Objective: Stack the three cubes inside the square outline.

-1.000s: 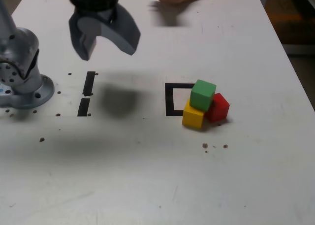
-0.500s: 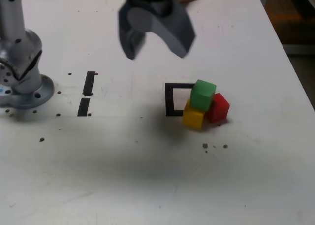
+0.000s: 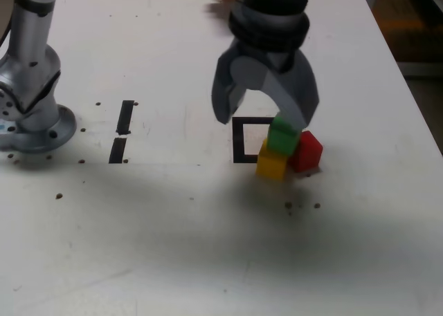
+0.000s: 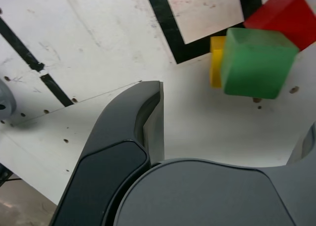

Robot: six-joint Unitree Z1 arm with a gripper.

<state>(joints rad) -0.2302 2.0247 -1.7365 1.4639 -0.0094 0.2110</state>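
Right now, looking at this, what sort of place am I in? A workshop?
Probably a robotics lab or test bench. A white table has a robot arm's base fixed to it, a square outline taped on as a target, and small coloured cubes: green, yellow, red.

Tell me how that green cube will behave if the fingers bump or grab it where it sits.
The green cube sits tilted across the yellow cube and red cube, so a nudge would probably topple it. It looks rigid with flat faces, so it should grip squarely and hardly roll. It is probably light.

Square outline (image 3: pixel 239 140) partly behind cubes (image 3: pixel 282 150)
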